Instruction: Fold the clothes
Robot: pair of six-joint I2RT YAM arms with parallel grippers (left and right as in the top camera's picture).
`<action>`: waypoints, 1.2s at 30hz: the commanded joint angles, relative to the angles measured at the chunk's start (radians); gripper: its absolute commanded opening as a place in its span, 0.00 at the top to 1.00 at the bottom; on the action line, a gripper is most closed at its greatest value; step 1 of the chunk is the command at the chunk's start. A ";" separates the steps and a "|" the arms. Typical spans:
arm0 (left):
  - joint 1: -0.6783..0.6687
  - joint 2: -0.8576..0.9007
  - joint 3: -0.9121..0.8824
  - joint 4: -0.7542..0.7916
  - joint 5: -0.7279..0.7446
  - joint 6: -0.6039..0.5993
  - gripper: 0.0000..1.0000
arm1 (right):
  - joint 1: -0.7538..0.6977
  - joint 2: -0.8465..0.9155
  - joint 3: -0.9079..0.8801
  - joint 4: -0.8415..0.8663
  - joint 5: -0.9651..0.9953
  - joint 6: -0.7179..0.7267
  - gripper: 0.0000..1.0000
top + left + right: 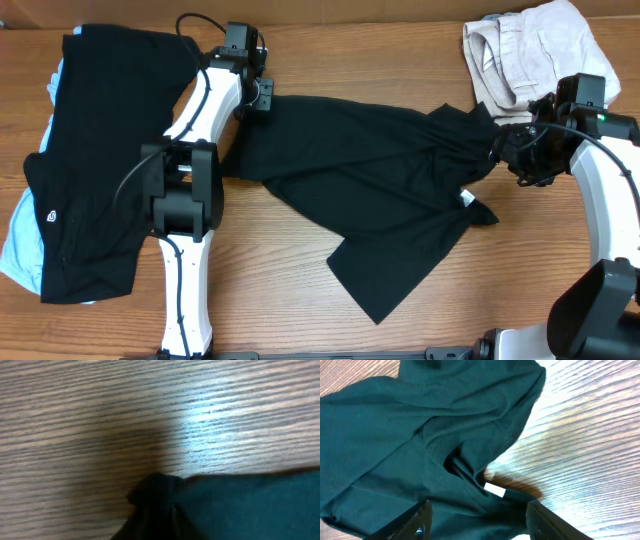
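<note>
At 9 o'clock on the table [400,60], a pile of black tees [90,150] lies over a pale blue tee [18,250], prob. parked there to keep the middle free.

L gripper [262,100], approx 11 o'clock, sits right at the left corner of the centre black tee [370,190]. In the L wrist view that cloth [155,497] rises to a bunched peak at 6 o'clock. The claw is closed on it, and the peak hints at a pinch.

The centre tee runs from 10 to 3 o'clock, w/ a loose flap trailing toward 6. Its right end is gathered in pleats at the R gripper [520,155], 3 o'clock. In the R wrist view that claw [480,522] stands wide apart, straddling fabric just below the white tag [494,490]: open, not clamped.

My read: one arm per end, to pull the tee flat before any fold. Folding itself not begun.

Beige trousers [530,55] lie crumpled at 1 o'clock, well apart from the pile.

Containers: none in view. All garments lie on the wood or on one another.
</note>
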 commanded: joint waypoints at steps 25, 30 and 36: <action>0.005 -0.024 0.757 -0.414 -0.001 -0.002 0.91 | 0.006 -0.020 0.019 0.006 -0.012 -0.004 0.35; 0.005 -0.024 0.790 -0.410 -0.008 0.006 0.92 | 0.006 -0.020 0.012 0.007 -0.012 -0.004 0.35; 0.006 0.004 0.765 -0.199 -0.009 0.076 0.80 | 0.007 -0.020 0.012 0.017 -0.013 -0.004 0.35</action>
